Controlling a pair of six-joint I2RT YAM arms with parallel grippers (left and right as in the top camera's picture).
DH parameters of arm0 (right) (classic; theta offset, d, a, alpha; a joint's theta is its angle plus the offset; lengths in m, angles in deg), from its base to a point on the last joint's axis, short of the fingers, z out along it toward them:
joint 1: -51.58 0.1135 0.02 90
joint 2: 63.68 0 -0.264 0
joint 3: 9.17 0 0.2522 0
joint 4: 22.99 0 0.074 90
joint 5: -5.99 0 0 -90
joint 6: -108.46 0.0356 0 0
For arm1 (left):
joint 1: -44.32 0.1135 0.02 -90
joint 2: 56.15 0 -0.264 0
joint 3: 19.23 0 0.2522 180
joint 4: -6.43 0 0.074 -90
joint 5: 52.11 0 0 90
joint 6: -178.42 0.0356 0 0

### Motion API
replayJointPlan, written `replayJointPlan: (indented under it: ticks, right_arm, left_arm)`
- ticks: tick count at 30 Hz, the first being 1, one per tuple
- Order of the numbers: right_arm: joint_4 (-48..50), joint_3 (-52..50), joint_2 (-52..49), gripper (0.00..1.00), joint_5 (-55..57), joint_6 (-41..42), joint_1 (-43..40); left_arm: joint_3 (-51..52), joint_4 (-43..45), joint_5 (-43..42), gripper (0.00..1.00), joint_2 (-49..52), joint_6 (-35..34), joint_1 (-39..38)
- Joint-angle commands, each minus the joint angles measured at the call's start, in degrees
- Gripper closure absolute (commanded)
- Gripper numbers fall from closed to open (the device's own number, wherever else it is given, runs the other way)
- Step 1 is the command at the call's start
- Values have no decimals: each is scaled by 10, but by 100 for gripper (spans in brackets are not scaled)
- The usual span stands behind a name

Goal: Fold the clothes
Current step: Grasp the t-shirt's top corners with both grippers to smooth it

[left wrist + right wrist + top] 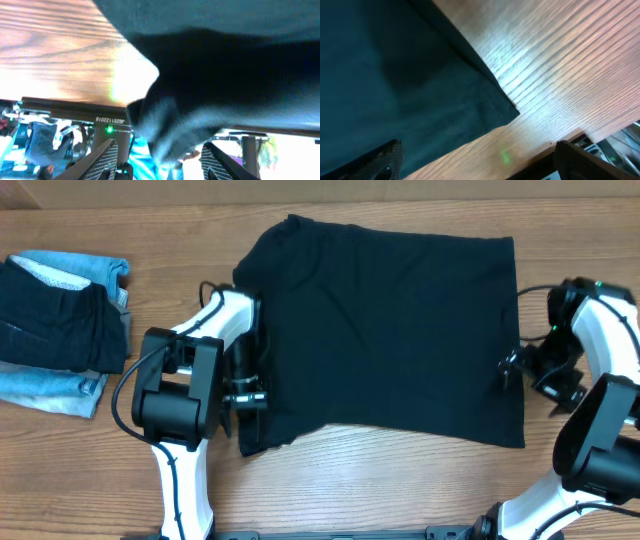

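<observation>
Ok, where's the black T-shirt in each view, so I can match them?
Overhead: black T-shirt spread flat, centre of the picture.
Left wrist: black T-shirt fills the top and right, with a fold sagging at bottom centre.
Right wrist: black T-shirt covers the left, one corner pointing right.
Shared landmark: the wooden table, its bare grain showing in all three.

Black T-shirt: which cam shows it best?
Overhead: nearly the whole black T-shirt shows, spread flat on the table. Left wrist shows only a blurred dark fold close up; right wrist shows only one corner on the wood.
</observation>
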Motion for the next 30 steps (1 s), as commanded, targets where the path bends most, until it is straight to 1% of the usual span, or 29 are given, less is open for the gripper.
replayJointPlan:
  ticks: [1, 2, 4, 5, 6, 7, 8, 9, 10, 11, 12, 13, 14, 15, 17, 18, 20, 21, 22, 23, 25, 28, 30]
  right_arm:
    - [-11, 58, 9, 0, -3, -14, -4]
    - [-5, 64, 9, 0, -40, -49, -4]
    - [20, 66, 9, 0, -159, -143, -4]
    - [38, 66, 9, 0, -203, -169, -4]
    - [58, 66, 9, 0, -233, -182, -4]
    - [80, 66, 9, 3, -244, -182, -4]
    - [97, 66, 9, 8, -247, -182, -4]
    - [120, 66, 9, 20, -247, -182, -3]
    - [141, 66, 9, 27, -251, -182, -1]
    - [162, 66, 9, 50, -260, -182, 3]
    - [202, 65, 9, 78, -265, -182, 14]
    - [238, 65, 9, 96, -262, -182, 32]
    - [256, 65, 9, 96, -255, -182, 43]
    - [276, 64, 9, 96, -249, -182, 56]
    - [316, 58, 9, 96, -245, -181, 87]
    - [325, 53, 9, 96, -242, -181, 98]
    - [332, 44, 9, 96, -200, -179, 122]
    - [335, 42, 9, 96, -181, -179, 130]
    - [336, 42, 9, 96, -166, -179, 134]
    - [336, 41, 9, 96, -163, -179, 134]
    - [337, 41, 9, 96, -163, -179, 134]
    - [335, 41, 9, 96, -154, -180, 134]
    - [334, 41, 9, 96, -155, -179, 134]
  left_arm:
    - [-100, -11, 1, 42, -27, 9, 0]
    - [-135, -11, 1, 42, -33, 9, 0]
    - [-207, -8, 1, 43, -35, 9, 2]
    - [-247, 7, 0, 43, -35, 9, 2]
    - [-291, 30, 1, 46, -35, 9, 2]
    - [-340, 71, -1, 48, -35, 33, 2]
    - [-368, 101, 0, 47, -35, 55, 2]
    - [-386, 134, 1, 43, -35, 71, 2]
    - [-399, 200, 2, 37, -35, 86, 2]
    - [-398, 262, 4, 44, -34, 88, 2]
    - [-396, 336, 10, 50, -27, 88, 2]
    - [-396, 382, 24, 50, -19, 88, 2]
    - [-393, 431, 46, 55, -7, 88, 2]
    - [-392, 461, 58, 55, 2, 89, 3]
    - [-392, 560, 61, 35, 41, 122, 3]
    - [-392, 594, 61, 34, 58, 125, 3]
    - [-392, 663, 61, 39, 106, 125, 4]
    - [-392, 698, 60, 44, 137, 131, 4]
    - [-392, 727, 59, 53, 165, 141, 4]
    - [-392, 746, 59, 59, 187, 144, 4]
    - [-392, 754, 64, 73, 213, 144, 5]
    - [-392, 717, 112, 80, 223, 145, 9]
    - [-392, 680, 121, 83, 223, 156, 9]
